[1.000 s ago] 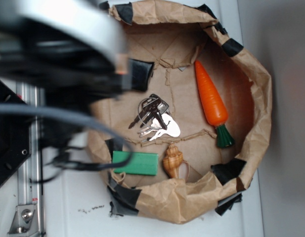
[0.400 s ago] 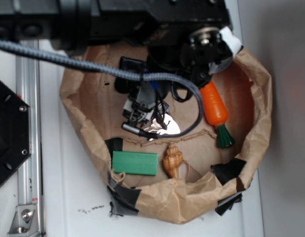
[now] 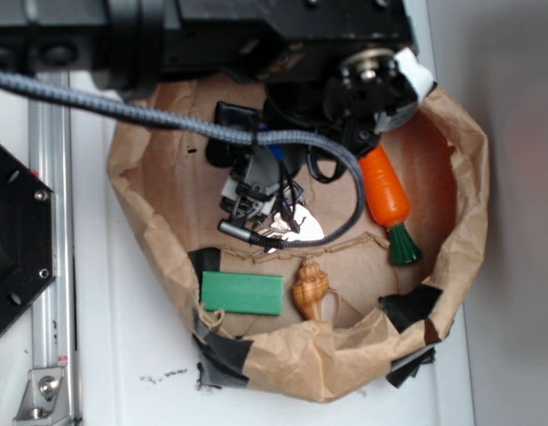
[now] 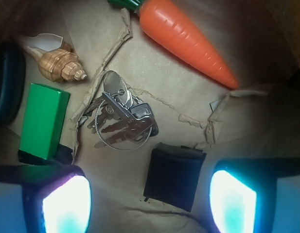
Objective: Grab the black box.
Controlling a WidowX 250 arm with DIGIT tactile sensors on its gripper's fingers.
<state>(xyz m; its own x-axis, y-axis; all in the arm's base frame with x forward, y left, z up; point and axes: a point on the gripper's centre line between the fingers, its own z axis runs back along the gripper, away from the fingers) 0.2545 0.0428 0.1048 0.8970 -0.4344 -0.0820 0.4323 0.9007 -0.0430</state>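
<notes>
Lying on crumpled brown paper (image 4: 154,58) beside the key bunch (image 4: 121,119): black box (image 4: 174,175), between the spread end effector (image 4: 150,199) fingers. Probably being light, stiff, glossy and slippery; pinching across its two flat side edges seeming safest.

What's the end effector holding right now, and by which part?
Nothing. The end effector is open, its fingers apart, and the black box lies ungripped between them on the brown paper.
</notes>
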